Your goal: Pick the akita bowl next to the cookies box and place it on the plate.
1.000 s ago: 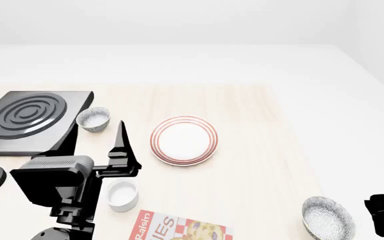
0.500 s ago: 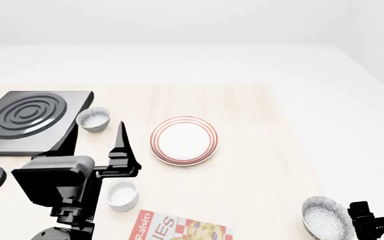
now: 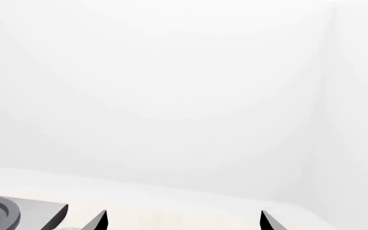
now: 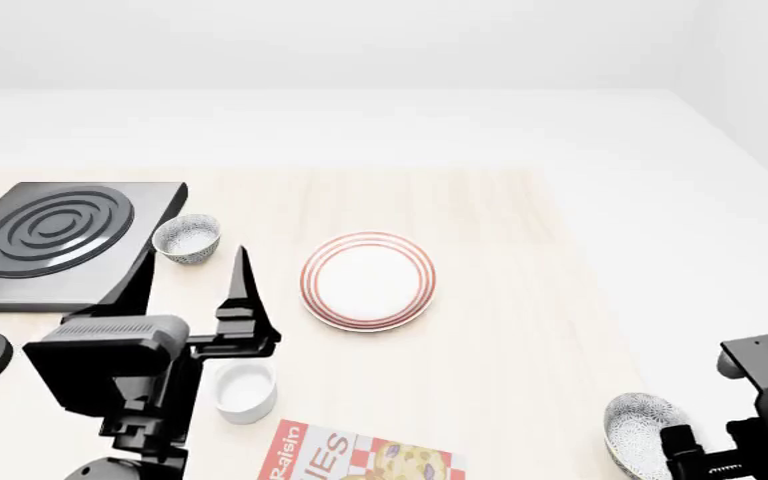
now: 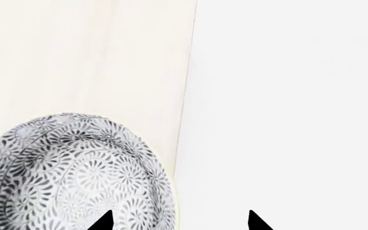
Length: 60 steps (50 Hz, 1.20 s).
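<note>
Right gripper [image 5: 178, 221], jaws parted and empty, now advanced over the table [image 4: 518, 330] edge to the rim of the akita bowl [image 4: 640, 428], away from the cookies box [image 4: 364, 458]; bowl unmoved and ungrasped, plate [image 4: 368, 281] well apart; left gripper [image 3: 182, 221] parted, empty, idle; pick apparently imminent.

Cookies box [image 4: 364, 462] reads "Raisin", "IES"
</note>
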{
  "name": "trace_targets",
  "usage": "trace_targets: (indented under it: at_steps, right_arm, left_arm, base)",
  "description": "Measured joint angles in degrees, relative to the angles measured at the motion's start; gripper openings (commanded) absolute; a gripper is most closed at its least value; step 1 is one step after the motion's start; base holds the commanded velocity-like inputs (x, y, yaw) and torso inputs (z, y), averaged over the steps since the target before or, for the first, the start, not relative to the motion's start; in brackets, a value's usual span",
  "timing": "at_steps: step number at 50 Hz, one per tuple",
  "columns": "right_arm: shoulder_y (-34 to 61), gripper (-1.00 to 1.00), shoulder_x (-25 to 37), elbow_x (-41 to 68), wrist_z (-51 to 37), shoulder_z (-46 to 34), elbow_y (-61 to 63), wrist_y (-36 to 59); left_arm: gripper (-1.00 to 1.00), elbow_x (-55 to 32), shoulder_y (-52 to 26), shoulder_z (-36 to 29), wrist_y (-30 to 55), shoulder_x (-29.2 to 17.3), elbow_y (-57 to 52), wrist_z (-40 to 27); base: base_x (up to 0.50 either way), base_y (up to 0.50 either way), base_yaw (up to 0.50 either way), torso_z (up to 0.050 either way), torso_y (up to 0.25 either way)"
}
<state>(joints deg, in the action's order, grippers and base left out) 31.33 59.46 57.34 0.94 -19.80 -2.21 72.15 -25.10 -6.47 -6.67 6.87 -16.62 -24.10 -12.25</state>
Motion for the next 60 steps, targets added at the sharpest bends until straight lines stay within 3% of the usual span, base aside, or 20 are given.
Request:
trace_targets:
  at_steps: [16,17,42,60]
  right_arm:
    - [3.61,1.0,0.15,-1.8,4.62,-7.64,-3.07,-2.43]
    - [3.8,-1.0,0.2,-1.82,4.8,-7.98,-3.21,-2.58]
    - [4.91,-1.0,1.58,-3.37,5.13,-9.25,5.13,0.26]
    - [13.99,-1.0,2.45,-3.85,6.63,-9.94,13.02,6.12]
  left_arm:
    - [1.0,-0.19,0.27,-0.19,-0.3,-0.37,0.09,-0.26]
    - [1.0,-0.2,0.3,-0.2,-0.32,-0.4,0.08,-0.28]
    - [1.0,-0.42,0.0,-0.7,-0.49,-0.86,0.27,-0.66]
    - [1.0,-0.77,-0.94,-0.99,-0.41,-1.07,0.72,-0.91]
  base:
    - [0.0,0.0,0.0,-0.001,0.0]
    - [0.0,0.0,0.0,0.0,0.0]
    - [0.0,0.0,0.0,-0.002,0.0]
    - [0.0,0.0,0.0,0.0,0.0]
